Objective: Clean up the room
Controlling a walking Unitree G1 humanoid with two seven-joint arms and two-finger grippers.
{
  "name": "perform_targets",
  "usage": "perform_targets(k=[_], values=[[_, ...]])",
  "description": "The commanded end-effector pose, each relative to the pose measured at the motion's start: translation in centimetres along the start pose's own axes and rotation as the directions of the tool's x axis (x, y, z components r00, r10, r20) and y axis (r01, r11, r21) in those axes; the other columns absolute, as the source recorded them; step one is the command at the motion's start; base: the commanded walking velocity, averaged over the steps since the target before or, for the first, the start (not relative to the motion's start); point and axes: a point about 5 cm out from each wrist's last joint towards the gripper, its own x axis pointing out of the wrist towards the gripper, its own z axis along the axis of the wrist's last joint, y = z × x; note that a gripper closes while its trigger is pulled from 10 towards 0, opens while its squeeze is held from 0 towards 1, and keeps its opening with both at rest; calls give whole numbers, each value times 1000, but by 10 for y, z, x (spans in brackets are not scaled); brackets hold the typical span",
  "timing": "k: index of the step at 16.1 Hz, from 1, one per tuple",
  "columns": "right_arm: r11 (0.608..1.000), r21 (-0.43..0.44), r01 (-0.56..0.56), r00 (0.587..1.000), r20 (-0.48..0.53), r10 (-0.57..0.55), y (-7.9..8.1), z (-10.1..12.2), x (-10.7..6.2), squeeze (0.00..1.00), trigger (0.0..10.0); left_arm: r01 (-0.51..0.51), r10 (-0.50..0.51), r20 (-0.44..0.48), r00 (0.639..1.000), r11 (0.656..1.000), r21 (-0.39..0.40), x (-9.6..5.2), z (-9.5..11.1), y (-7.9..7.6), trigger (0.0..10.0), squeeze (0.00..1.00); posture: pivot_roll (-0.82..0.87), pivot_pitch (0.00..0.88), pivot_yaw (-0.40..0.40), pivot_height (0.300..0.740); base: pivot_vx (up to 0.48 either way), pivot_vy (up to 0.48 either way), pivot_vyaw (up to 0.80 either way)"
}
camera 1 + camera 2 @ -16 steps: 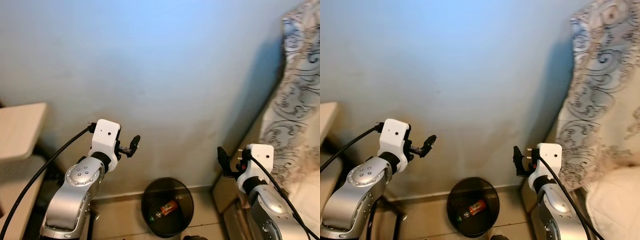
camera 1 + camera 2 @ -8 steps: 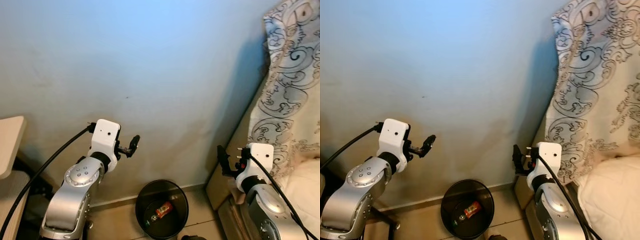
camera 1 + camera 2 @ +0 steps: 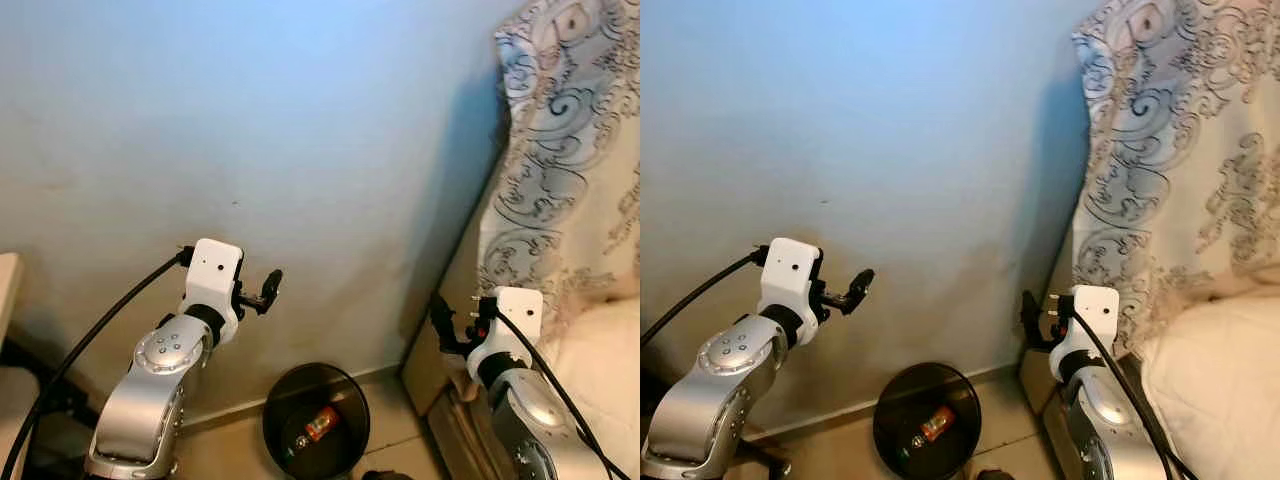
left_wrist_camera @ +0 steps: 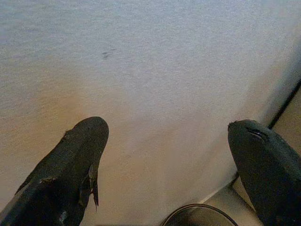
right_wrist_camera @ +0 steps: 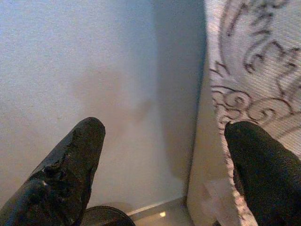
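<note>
Fingers (image 4: 70,169) of the left gripper (image 4: 174,169) are spread wide apart with nothing between them, and they point at the pale blue-grey painted wall (image 3: 300,130). Seen from the head, the left gripper (image 3: 266,290) is raised in front of that wall, above the round black plastic waste bin (image 3: 350,395) that stands on the beige tiled floor (image 3: 400,450) against the foot of the wall.

The bin is open at the top, dark and glossy inside, with a thin rim. At its bottom lies a small orange-red wrapper or packet (image 3: 320,423), tilted, and beside it a smaller greenish scrap (image 3: 293,443) too small to make out. An arc of the bin's rim (image 4: 197,208) also shows low in the left wrist view.

The right gripper (image 5: 162,165) likewise has its two black fingers (image 5: 70,165) held wide apart and empty. From the head it sits raised at the right (image 3: 442,322), just beside the corner where the wall meets the cream bed cover with black swirling scroll pattern (image 3: 560,170). That patterned fabric hangs down the side of the bed, to the right of the bin and well apart from it.
</note>
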Motion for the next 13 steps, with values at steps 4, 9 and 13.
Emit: perform_targets(k=[4, 9, 13], values=[[1000, 7, -5, 1000, -1, 5, 2, 2, -2, 0, 10000, 1, -1, 0, 1000, 1000, 20, 0, 2, -1, 10000, 0, 26, 0, 49, 740, -135, 0, -720], [1000, 0, 0, 1000, -7, 0, 1, 2, 0, 0, 10000, 0, 0, 12, 1000, 1000, 30, 1, 4, -2, 10000, 0, 28, 0, 46, 740, 0, 0, -644], [1000, -2, 3, 1000, -12, -3, 0, 3, 1, 0, 10000, 0, -1, 24, 1000, 999, 32, 2, 6, -3, 10000, 0, 31, 0, 39, 740, 0, 0, -739]])
